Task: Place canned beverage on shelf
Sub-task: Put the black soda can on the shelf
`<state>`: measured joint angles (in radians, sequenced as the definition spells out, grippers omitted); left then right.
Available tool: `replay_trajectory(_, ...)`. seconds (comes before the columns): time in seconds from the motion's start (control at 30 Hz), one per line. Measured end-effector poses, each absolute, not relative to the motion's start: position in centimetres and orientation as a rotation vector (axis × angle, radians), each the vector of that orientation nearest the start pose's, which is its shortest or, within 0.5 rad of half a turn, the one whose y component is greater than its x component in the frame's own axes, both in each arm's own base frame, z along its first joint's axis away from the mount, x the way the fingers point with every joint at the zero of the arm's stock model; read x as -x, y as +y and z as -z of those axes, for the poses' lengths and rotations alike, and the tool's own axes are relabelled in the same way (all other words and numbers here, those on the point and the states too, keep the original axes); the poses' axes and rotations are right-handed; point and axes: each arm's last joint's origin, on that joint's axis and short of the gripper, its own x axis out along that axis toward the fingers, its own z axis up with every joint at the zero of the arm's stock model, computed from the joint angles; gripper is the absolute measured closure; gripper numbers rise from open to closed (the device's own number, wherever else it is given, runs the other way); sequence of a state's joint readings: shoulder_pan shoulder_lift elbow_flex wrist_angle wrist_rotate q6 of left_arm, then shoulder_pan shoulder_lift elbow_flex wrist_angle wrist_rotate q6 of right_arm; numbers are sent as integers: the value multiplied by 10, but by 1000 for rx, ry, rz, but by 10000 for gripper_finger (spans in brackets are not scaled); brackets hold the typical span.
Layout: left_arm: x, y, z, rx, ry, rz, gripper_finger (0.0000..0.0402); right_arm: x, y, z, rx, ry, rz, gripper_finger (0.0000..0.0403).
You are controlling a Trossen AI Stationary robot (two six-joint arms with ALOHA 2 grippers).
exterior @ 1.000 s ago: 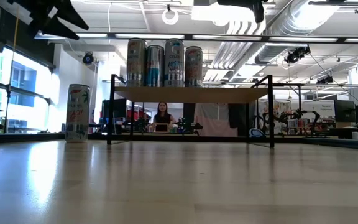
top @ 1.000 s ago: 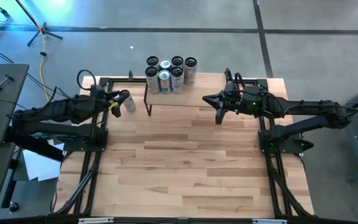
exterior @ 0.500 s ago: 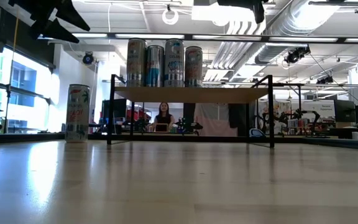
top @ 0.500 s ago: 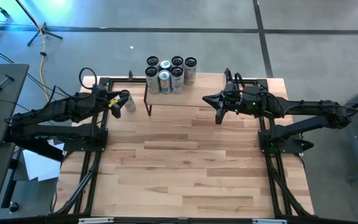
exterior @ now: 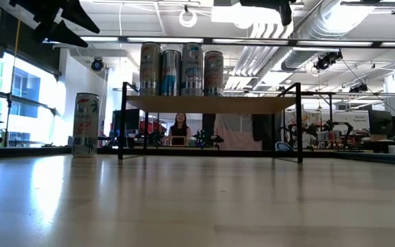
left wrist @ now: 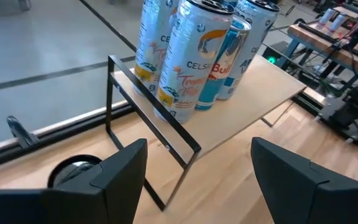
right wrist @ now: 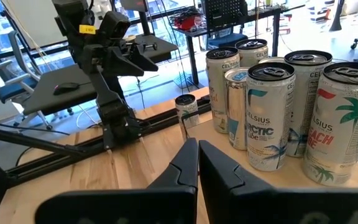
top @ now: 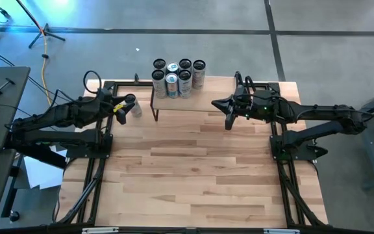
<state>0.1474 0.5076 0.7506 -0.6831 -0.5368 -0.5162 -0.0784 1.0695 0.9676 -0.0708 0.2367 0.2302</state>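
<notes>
The shelf [top: 186,102] stands at the table's far edge with several cans [top: 178,77] upright on its left end [left wrist: 191,56]. One more canned beverage [exterior: 86,125] stands on its base on the tabletop just left of the shelf [exterior: 211,104]; the high view shows this can [top: 134,107] too. My left gripper [left wrist: 197,155] hovers open above this can [left wrist: 72,172], with nothing between its fingers. My right gripper [right wrist: 197,163] is shut and hangs in the air beside the shelf's right end [top: 226,121].
Black frame rails [top: 98,162] run along both table sides. The wide wooden tabletop [top: 187,175] lies in front of the shelf. Beyond the table, a person [exterior: 180,128] sits in the room behind.
My left gripper has opened a bit wider while staying above the lone can. The can has stayed where it stood, and my right arm has kept still.
</notes>
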Motion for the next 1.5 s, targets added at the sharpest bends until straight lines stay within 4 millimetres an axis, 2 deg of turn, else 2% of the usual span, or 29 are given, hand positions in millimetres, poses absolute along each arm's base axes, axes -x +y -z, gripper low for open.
replay_trajectory(0.47, -94, 27, -309, 353, 301, -694, 130, -236, -24, -353, -211, 137, 326, 403)
replay_trajectory(0.63, -102, 30, -301, 355, 390, -698, 70, -236, -24, -353, -207, 139, 326, 403)
replay_trajectory(0.8, -112, 36, -283, 325, 603, -775, 8, -236, -24, -352, -209, 152, 328, 403)
replay_trajectory(0.93, -118, 38, -279, 364, 630, -785, 10, -236, -24, -351, -211, 164, 329, 403)
replay_trajectory(1.2, -118, 39, -279, 377, 606, -848, 13, -235, -24, -346, -211, 210, 335, 403)
replay_trajectory(1.5, -115, 38, -277, 522, 580, -900, 13, -235, -24, -345, -184, 224, 332, 403)
